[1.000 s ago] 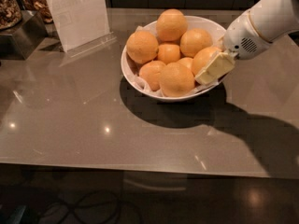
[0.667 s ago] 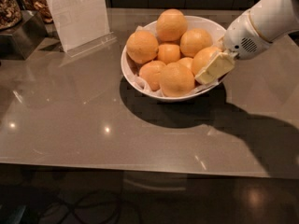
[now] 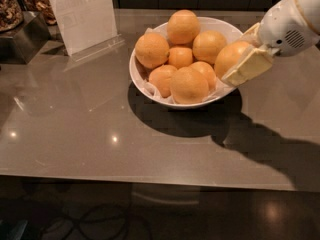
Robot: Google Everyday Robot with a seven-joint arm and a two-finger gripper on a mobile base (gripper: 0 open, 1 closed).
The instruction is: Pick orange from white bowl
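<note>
The white bowl (image 3: 223, 26) stands on the grey table, lined with crinkled white paper and holding several oranges. My gripper (image 3: 241, 53) reaches in from the right over the bowl's right rim. It is shut on a large light-orange orange (image 3: 230, 58): one cream fingertip (image 3: 248, 66) lies on its near side, and the other shows behind it. The held orange sits just above the rim, clear of the neighbouring fruit. The other oranges stay piled in the bowl, the highest one (image 3: 183, 26) at the back.
A clear sign holder with a white sheet (image 3: 82, 15) stands at the back left. A dark metal stand (image 3: 22, 40) and a jar of nuts (image 3: 9, 6) are at the far left. The table's front edge (image 3: 150, 180) runs across below.
My gripper and the orange in it have shifted a little to the right and up, away from the middle of the pile. The other oranges have not moved.
</note>
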